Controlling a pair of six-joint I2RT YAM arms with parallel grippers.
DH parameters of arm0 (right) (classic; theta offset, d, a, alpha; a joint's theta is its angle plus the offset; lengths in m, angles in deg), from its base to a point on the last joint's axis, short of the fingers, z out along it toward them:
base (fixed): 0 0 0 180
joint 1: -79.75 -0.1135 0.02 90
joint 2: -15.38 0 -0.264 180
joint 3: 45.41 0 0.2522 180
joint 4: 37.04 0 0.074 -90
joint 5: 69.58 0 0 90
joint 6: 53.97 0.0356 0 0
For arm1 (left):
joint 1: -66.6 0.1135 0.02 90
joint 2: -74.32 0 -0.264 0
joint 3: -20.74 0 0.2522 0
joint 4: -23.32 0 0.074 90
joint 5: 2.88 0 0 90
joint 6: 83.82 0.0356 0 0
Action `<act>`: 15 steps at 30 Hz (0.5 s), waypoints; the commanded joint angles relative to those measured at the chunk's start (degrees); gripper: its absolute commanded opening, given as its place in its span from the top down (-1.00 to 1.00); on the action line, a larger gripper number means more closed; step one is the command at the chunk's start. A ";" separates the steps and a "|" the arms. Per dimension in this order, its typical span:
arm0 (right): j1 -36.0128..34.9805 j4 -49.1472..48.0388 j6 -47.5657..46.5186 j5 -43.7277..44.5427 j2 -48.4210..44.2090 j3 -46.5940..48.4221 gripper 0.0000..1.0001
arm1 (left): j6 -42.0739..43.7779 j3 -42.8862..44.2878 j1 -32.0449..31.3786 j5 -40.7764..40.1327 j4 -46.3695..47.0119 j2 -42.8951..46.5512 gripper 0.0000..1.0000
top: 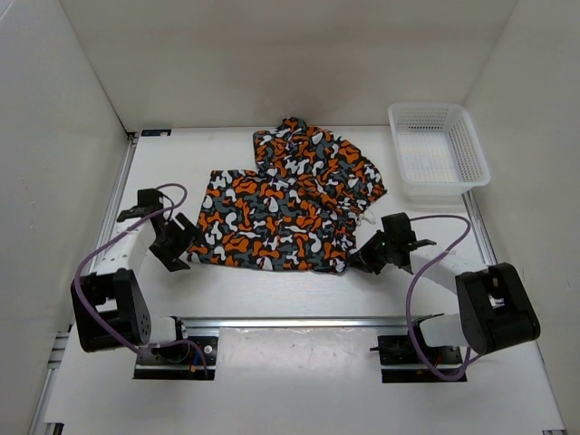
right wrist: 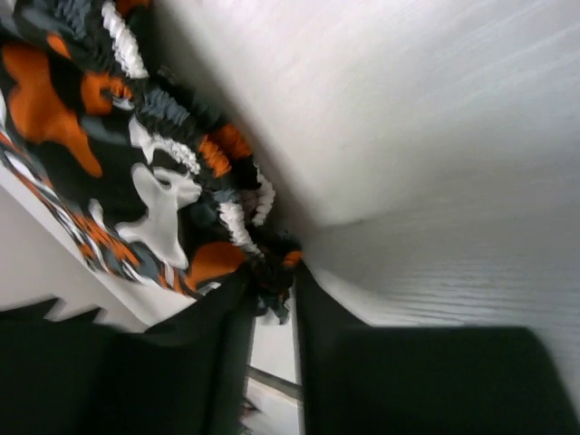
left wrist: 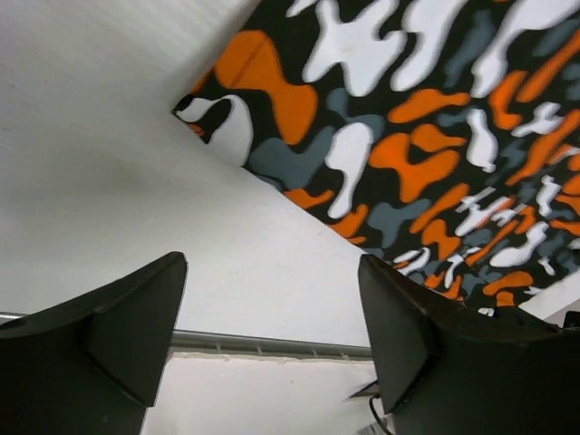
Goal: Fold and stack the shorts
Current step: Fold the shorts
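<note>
Orange, white, black and grey camouflage-print fabric shorts (top: 281,213) lie spread on the white table (top: 272,294), left of a white plastic mesh basket (top: 438,149). The right wrist view shows the right gripper (right wrist: 272,288) pinching their gathered edge. The left gripper (left wrist: 272,308) stands spread and empty beside their corner.

The left gripper (top: 178,237) hung just off the left edge of the shorts (top: 281,204), jaws spread wide and holding nothing. The right gripper (top: 365,260) sat at the shorts' near right corner, fingers (right wrist: 227,344) pinched narrowly on the hem.
</note>
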 commanded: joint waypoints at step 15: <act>-0.17 8.40 -4.18 9.93 0.10 8.40 0.99 | -4.27 3.75 -0.75 -1.35 10.36 -21.03 0.16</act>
